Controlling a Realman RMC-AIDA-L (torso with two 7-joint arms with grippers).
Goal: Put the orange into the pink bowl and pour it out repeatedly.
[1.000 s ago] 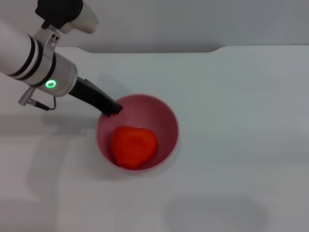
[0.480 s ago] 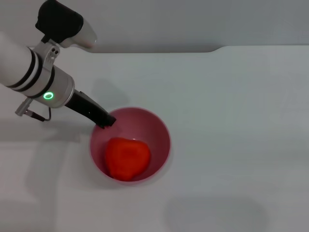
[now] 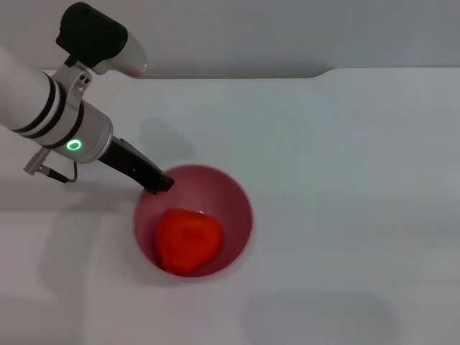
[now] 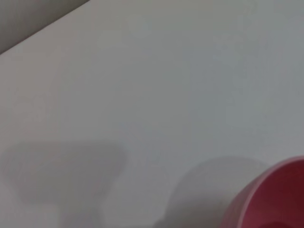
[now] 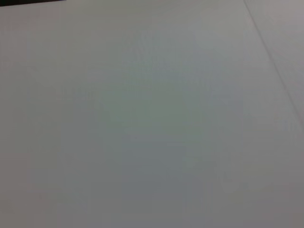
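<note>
The orange (image 3: 188, 241) lies inside the pink bowl (image 3: 238, 210), which is left of the table's middle in the head view. My left gripper (image 3: 159, 182) reaches in from the left, and its dark fingers are shut on the bowl's far left rim. The bowl stands roughly upright with its opening up. The left wrist view shows a piece of the bowl's rim and wall (image 4: 275, 194) at the picture's corner, over white table. My right gripper is out of view; its wrist view shows only bare table.
The white table (image 3: 345, 180) runs to a back edge against a grey wall (image 3: 287, 36), with a small step in that edge at the right. The left arm's white and black wrist (image 3: 50, 108) hangs over the table's left side.
The left gripper has drawn the bowl, with the orange in it, to the left and toward the table's front. Over the last half second it has hardly moved.
</note>
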